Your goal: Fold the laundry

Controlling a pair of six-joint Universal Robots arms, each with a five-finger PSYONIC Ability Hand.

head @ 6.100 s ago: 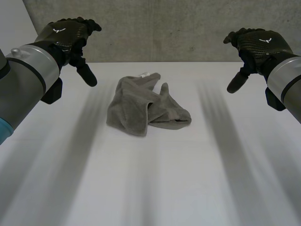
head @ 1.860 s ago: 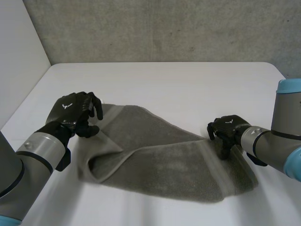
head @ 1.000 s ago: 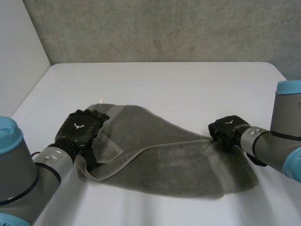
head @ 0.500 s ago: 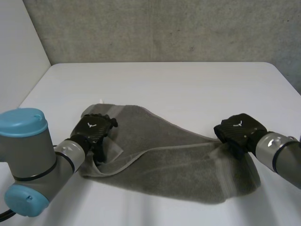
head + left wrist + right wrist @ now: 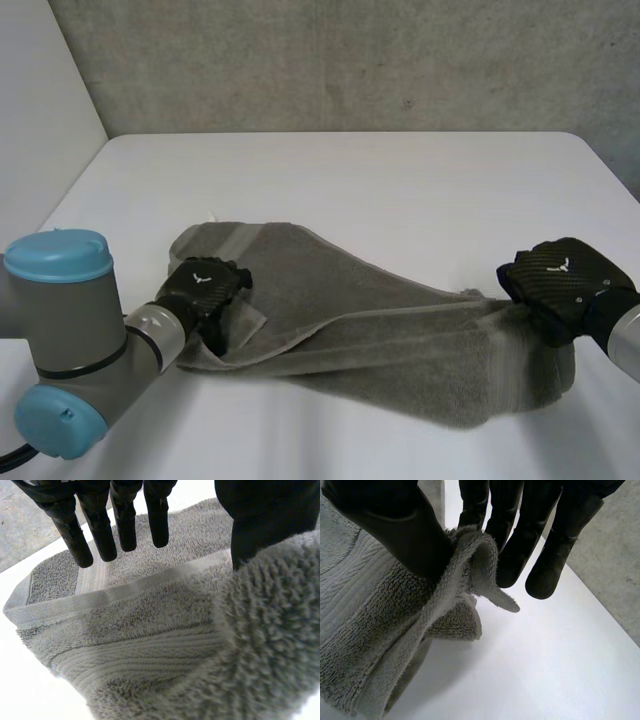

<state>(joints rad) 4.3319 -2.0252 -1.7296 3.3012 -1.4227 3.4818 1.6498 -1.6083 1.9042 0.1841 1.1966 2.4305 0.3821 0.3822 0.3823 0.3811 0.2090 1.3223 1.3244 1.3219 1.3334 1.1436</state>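
Setting: robotics lab, test bench. Evidence: plain white table [image 5: 400, 190], rounded corners; raw grey concrete wall [image 5: 350, 60] beyond left hand [image 5: 203, 283] and right hand [image 5: 558, 280]; white panel [image 5: 35, 130] outboard of left hand; two industrial arms, grey joints, light-blue caps: left arm [image 5: 70, 330], right arm [image 5: 628, 345]. Grey towel [image 5: 400, 345] on table, spanning hand to hand.

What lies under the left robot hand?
Under the left robot hand lies the grey towel, where one edge is folded over near its end. The white table beneath that part is covered by the cloth, so it cannot be seen there.
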